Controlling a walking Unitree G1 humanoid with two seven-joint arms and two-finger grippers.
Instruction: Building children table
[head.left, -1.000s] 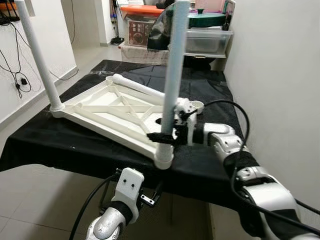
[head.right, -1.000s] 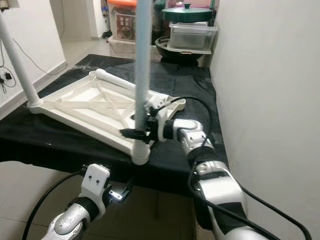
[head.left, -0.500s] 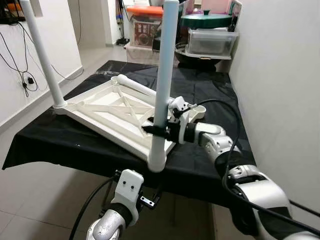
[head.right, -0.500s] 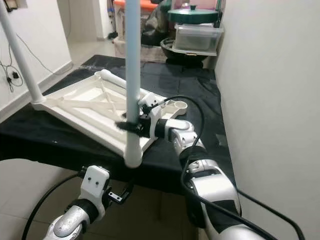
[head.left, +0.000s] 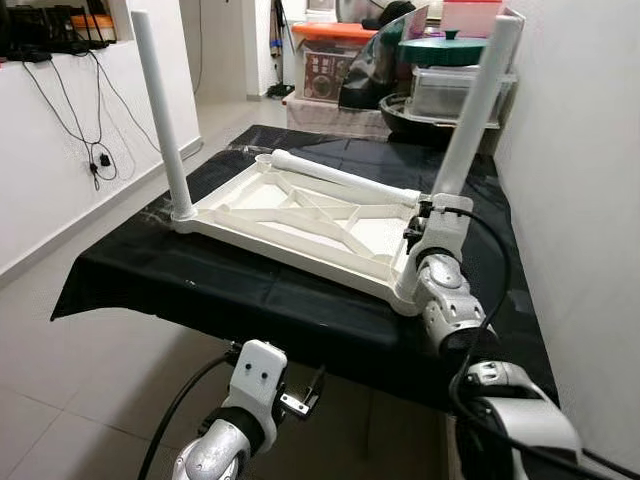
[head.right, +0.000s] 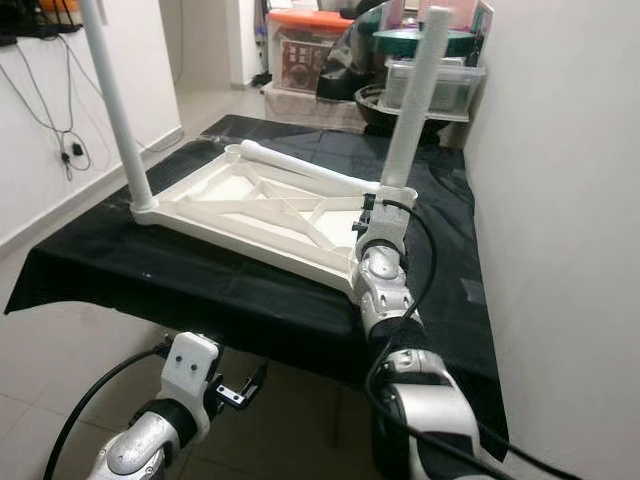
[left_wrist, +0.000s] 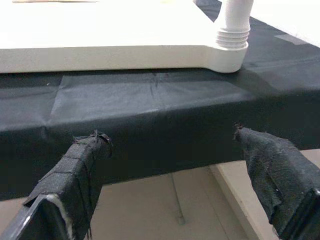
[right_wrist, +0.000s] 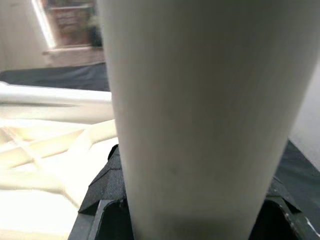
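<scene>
Here, a tabletop (head.left: 150, 285) draped in black cloth bears the upturned white children's table (head.left: 300, 215). The right end effector (head.left: 425, 215) is clenched round a tilted white leg (head.left: 470, 110) at its near corner. The left end effector (left_wrist: 170, 165) hangs released below the edge.

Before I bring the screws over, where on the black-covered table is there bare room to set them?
Bare black cloth runs along the near edge, in front of the white tabletop, and at the far end behind it. The right side is crowded: the right hand grips a leg there.
</scene>
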